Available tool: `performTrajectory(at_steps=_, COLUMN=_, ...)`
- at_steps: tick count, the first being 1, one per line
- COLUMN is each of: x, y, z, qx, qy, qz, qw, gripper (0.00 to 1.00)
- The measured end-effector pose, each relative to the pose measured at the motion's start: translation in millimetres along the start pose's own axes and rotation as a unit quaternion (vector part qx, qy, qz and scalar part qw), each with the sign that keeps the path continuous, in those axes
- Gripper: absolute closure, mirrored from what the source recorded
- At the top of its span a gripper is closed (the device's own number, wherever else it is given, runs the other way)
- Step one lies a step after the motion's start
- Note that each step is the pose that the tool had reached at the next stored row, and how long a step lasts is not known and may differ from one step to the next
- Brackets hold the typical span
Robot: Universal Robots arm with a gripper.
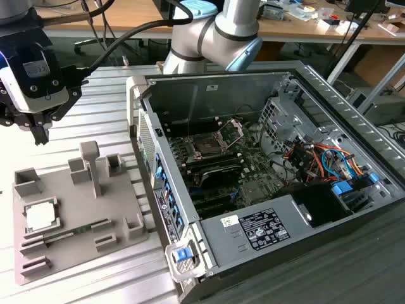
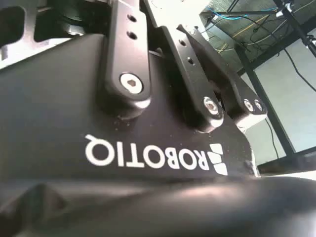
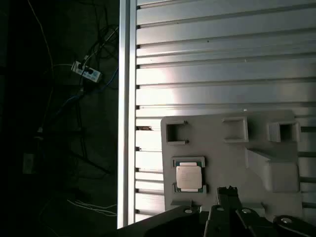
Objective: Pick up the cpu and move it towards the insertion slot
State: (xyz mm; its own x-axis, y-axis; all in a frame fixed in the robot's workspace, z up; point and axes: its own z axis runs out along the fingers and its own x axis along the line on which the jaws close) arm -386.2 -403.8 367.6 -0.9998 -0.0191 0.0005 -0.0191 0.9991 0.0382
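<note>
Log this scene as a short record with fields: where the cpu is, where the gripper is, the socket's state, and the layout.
cpu: lying in its square pocket on the grey tray, not held
gripper: in the air near the tray, apart from the cpu
insertion slot: inside the open computer case, retention bracket hinged up
layout: tray on the slatted table, at the exterior view's left of the case
</note>
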Motion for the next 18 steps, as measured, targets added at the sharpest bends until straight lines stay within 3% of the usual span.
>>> performTrajectory(at_steps=18, x=0.9, y=-0.2, z=5.5, qx=0.0, qy=0.0, qz=0.0, qw=1.0, gripper=0.89)
